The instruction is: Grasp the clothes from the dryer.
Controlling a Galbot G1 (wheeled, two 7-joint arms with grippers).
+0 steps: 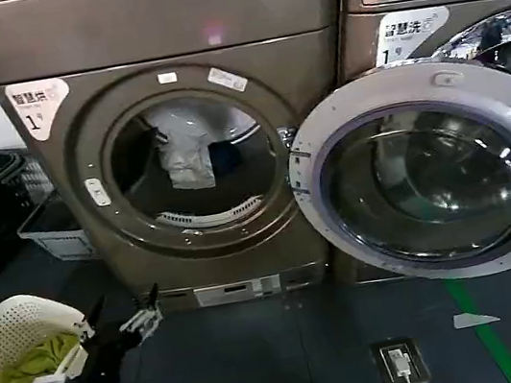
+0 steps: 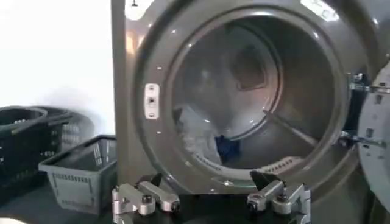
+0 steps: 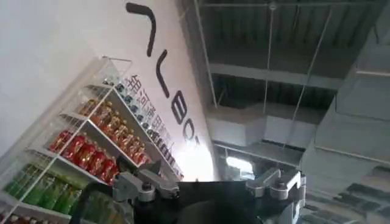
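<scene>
Left pincer, jaws wide, low before dryer, well apart from it. Clothes inside drum, door swung open. Right pincer, jaws wide, aimed at ceiling.

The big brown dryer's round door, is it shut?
No, the round glass door is swung wide open to the side, so the white and blue clothes show inside the bronze-brown dryer.
</scene>
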